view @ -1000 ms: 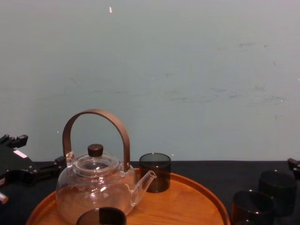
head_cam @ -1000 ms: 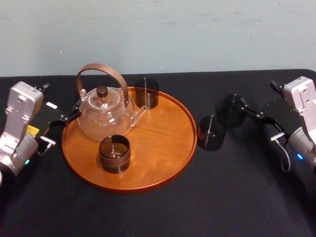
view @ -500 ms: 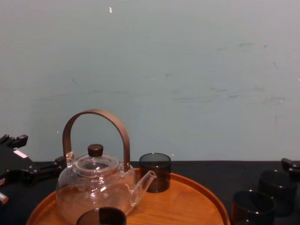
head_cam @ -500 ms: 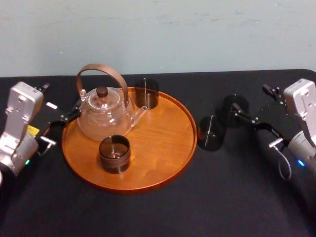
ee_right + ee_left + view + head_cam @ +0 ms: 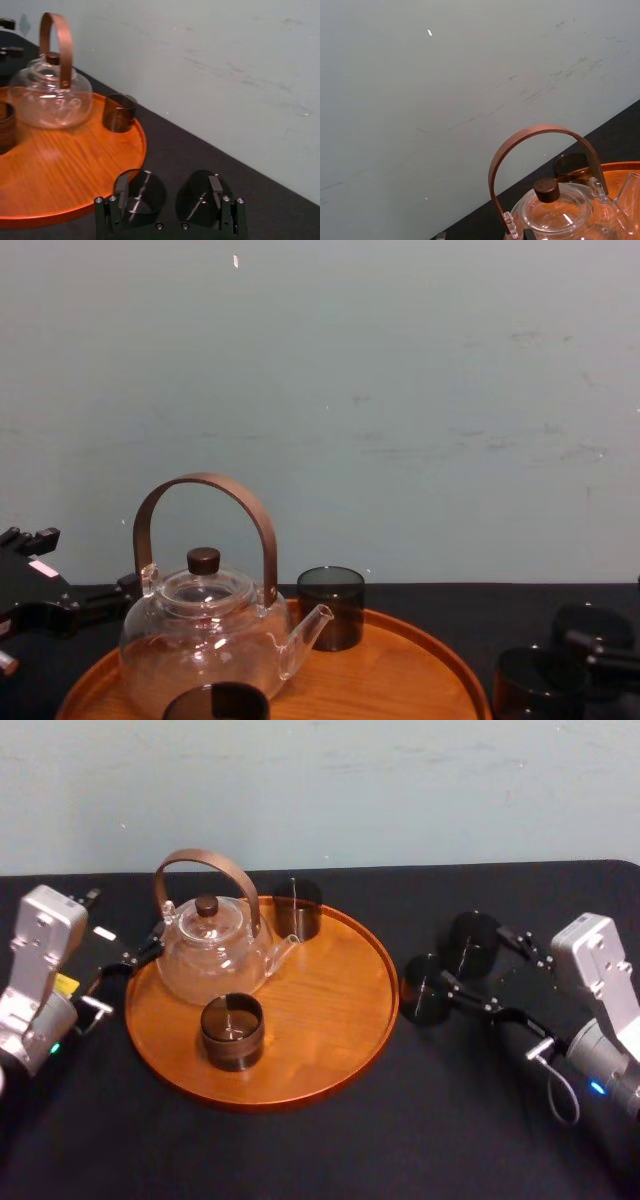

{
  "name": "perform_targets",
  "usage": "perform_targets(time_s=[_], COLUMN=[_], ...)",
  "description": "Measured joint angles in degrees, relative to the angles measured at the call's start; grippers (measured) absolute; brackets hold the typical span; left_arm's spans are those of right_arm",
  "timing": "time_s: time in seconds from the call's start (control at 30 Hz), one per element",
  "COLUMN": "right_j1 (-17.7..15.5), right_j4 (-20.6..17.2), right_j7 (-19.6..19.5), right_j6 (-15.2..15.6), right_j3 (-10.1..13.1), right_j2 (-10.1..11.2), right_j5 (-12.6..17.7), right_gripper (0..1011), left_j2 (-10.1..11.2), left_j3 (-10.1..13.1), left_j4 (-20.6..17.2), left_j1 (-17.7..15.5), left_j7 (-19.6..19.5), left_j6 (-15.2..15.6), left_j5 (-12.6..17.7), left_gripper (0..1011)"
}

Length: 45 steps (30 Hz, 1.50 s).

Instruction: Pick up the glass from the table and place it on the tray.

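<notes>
- Surface: the table (image 5: 300,1150) has a matte black covering that runs off both sides of the head view.
- Room: a plain, pale blue-green wall (image 5: 320,780) stands behind the table at 12 o'clock, scuffed in places.
- The tray (image 5: 335,1040) is round, orange-brown wood with a low rim, and lies left of the table's middle.
- On the tray at 10 o'clock we note a clear teapot (image 5: 210,960). Its brown arched handle is upright, its lid with the dark knob is on, and its spout points toward 3 o'clock. We cannot tell whether it holds liquid.
- The rear glass (image 5: 297,910), smoky and upright, stands at the tray's 12 to 1 o'clock, just beside the spout.
- The front glass (image 5: 232,1030) is the same dark kind and stands at 7 o'clock, in front of the teapot.
- Off the tray, the near glass (image 5: 425,990) stands on the table just outside the rim at 3 o'clock.
- The far glass (image 5: 473,942) stands at the tray's 2 o'clock. The right wrist view shows a narrow gap between these two glasses.
- The right gripper (image 5: 476,956) reaches in from 4 o'clock, low over the table, jaws spread wide and holding nothing. In its wrist view one finger stands before each glass. We cannot tell whether it touches either.
- The left gripper (image 5: 125,915) sits at the tray's 9 o'clock beside the rim, jaws apart, gripping nothing.
</notes>
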Motion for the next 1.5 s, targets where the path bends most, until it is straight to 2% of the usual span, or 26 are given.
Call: perform_targets(time_s=[0.2, 0.53, 1.0, 1.5], right_j1=[-0.66, -0.67, 1.70, 3.64], right_j4=[-0.20, 1.32, 7.47, 11.28], right_j7=[1.30, 3.40, 9.13, 12.01], right_j6=[0.24, 0.73, 3.07, 4.07], right_j3=[-0.01, -0.06, 1.44, 2.82], right_j2=[-0.36, -2.16, -5.70, -8.09], right_j5=[-0.14, -0.71, 2.96, 3.16], right_gripper=[1002, 1002, 1002, 1002], left_j2=[0.00, 0.00, 0.00, 0.00], left_j3=[0.00, 0.00, 0.00, 0.00], left_j4=[0.00, 0.00, 0.00, 0.00], left_j1=[0.00, 0.00, 0.00, 0.00], left_j7=[0.00, 0.00, 0.00, 0.00], left_j6=[0.00, 0.00, 0.00, 0.00], left_j5=[0.00, 0.00, 0.00, 0.00], left_gripper=[1001, 1001, 1001, 1001])
